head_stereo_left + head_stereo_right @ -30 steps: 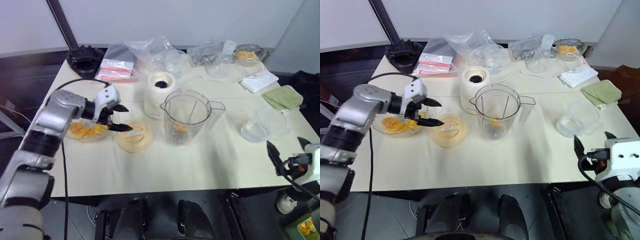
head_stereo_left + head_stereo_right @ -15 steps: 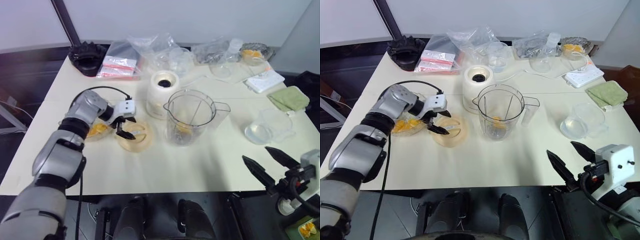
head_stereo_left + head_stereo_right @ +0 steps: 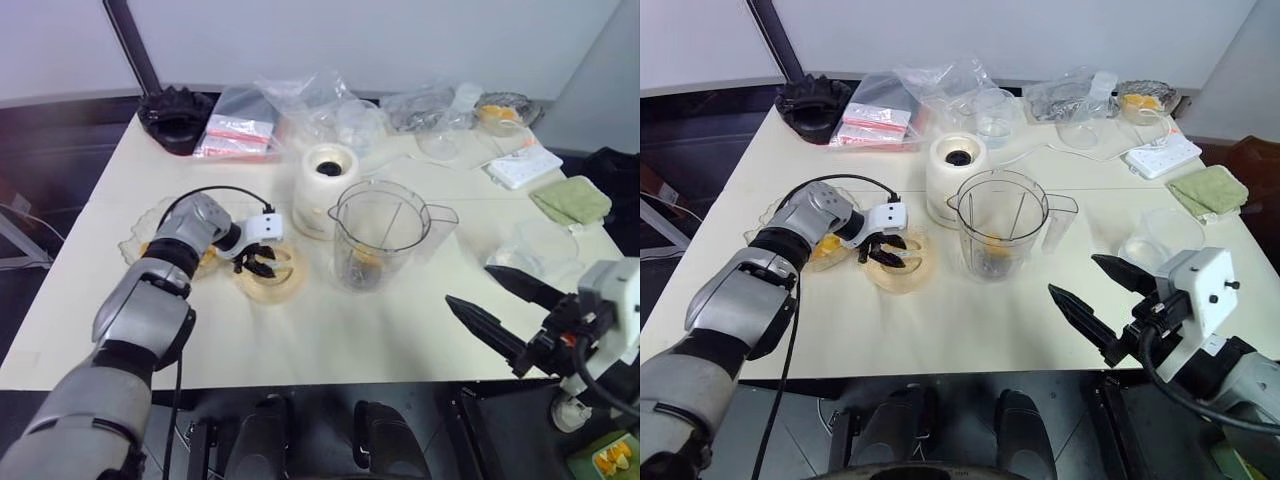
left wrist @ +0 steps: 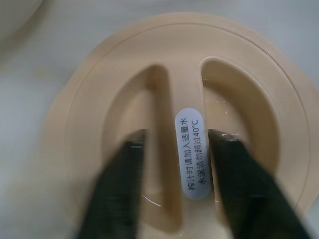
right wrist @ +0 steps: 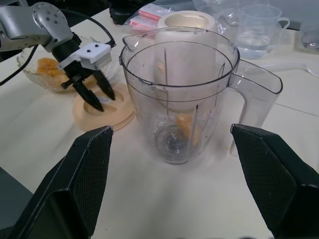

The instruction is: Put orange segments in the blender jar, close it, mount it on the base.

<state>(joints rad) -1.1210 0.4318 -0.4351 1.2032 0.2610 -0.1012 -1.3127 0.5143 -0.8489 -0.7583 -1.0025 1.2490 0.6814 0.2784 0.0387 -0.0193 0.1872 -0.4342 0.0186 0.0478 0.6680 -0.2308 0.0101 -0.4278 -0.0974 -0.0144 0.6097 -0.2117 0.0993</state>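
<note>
The clear blender jar (image 3: 378, 235) stands upright mid-table with one orange segment (image 5: 185, 122) at its bottom. Behind it is the cream-white base (image 3: 325, 185). More orange segments (image 5: 47, 67) lie in a clear bowl (image 3: 140, 240) at the left. Between bowl and jar lies the pale orange lid (image 3: 272, 280). My left gripper (image 3: 262, 268) points down into it. In the left wrist view its fingers (image 4: 124, 174) straddle the lid's middle ridge (image 4: 187, 99) and are closing on it. My right gripper (image 3: 468, 285) hovers open, right of the jar and pointing at it.
A black ridged round object (image 3: 175, 105) and plastic bags (image 3: 240, 135) sit at the back left, a clear measuring cup (image 3: 355, 120) behind the base. To the right are a squat clear container (image 3: 540, 245), a green cloth (image 3: 572, 198) and a white power strip (image 3: 518, 165).
My left gripper came down from beside the bowl onto the lid and is closing on its ridge. My right gripper swung in from the table's right edge toward the jar.
</note>
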